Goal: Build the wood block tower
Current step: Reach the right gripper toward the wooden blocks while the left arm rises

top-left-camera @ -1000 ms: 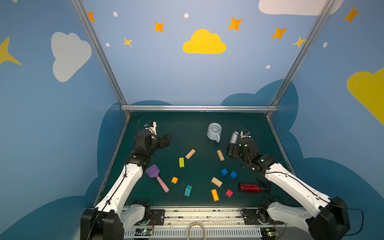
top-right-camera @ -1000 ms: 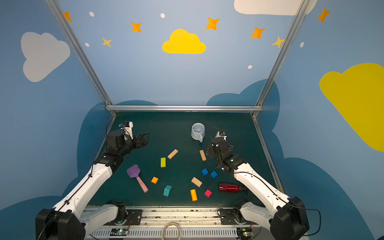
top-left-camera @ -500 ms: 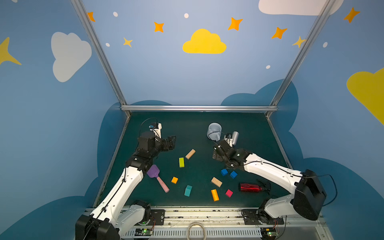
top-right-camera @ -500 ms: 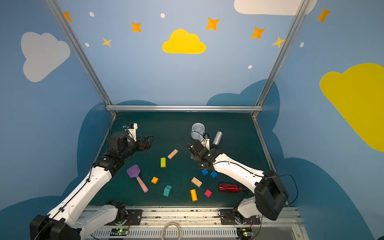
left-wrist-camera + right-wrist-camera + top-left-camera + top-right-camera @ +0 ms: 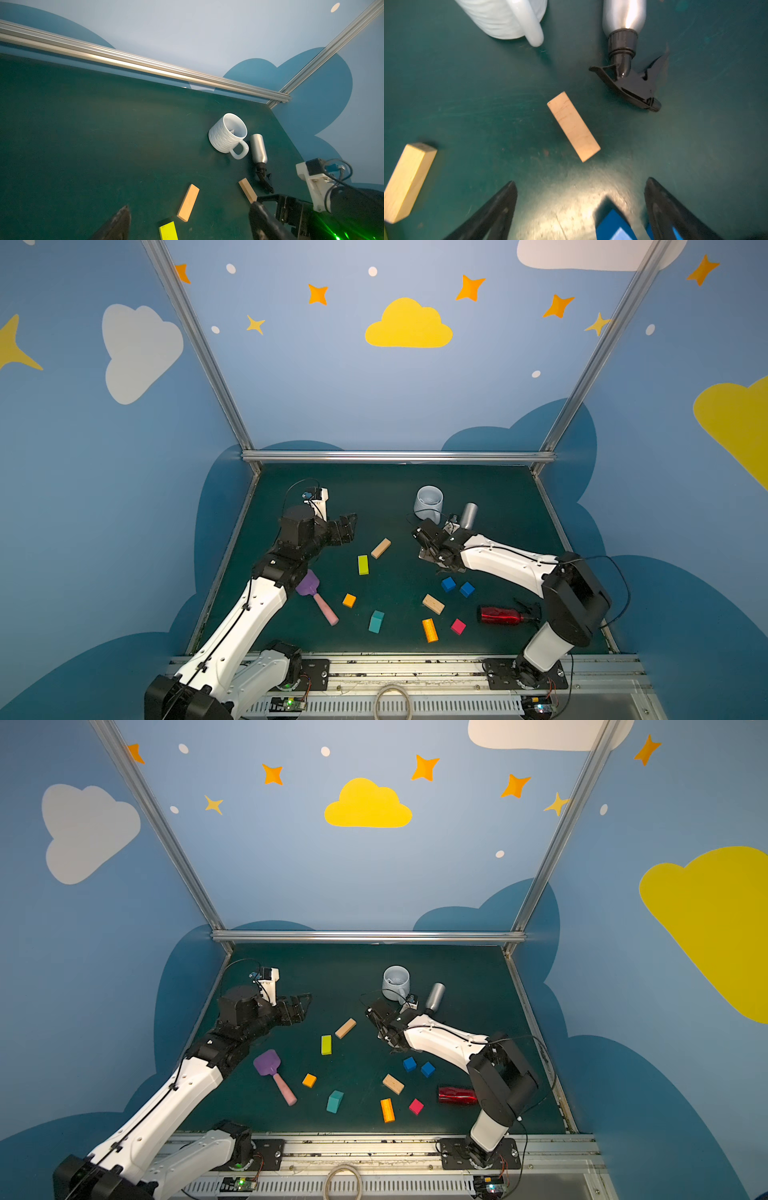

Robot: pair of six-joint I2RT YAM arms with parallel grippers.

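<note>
Left gripper [image 5: 350, 526]: jaws open and empty, up off the worktop [image 5: 374, 489] at far left, pointing right.

Right gripper [image 5: 580, 180]: jaws spread wide, gripping nothing. It hovers right of centre, just near of the upright white mug [image 5: 428, 502] and the silver spray bottle [image 5: 469, 514], which lies on its side right of the mug.

Covered tan bar [image 5: 573, 126]: the right arm hides it in both top views. The right wrist view shows it flat on the worktop ahead of the fingertips and clear of them, not between the jaws.

Wood blocks [image 5: 326, 1044]: all lie singly on the worktop, none resting on another.
- Centre tan bar [image 5: 381, 548] mid-worktop, with the yellow-green bar [image 5: 363, 564] just near-left of it.
- Two blue cubes [image 5: 448, 584] just beside each other, near of the right gripper. One shows low in the gap between the jaws in the right wrist view, on the worktop, and the jaws are not closed on it.
- Near tan bar [image 5: 433, 604] just near of the cubes.
- Orange bar [image 5: 430, 630] and pink cube [image 5: 458, 626] closest to the near edge.
- Teal peaked piece [image 5: 376, 621] left of the orange bar, with the orange cube [image 5: 349, 600] far-left of the teal piece.

Other items: the purple spatula [image 5: 318, 597] with a pink handle lies left of the orange cube, beside the left arm. The red bottle [image 5: 500, 615] lies on its side right of the pink cube.
</note>
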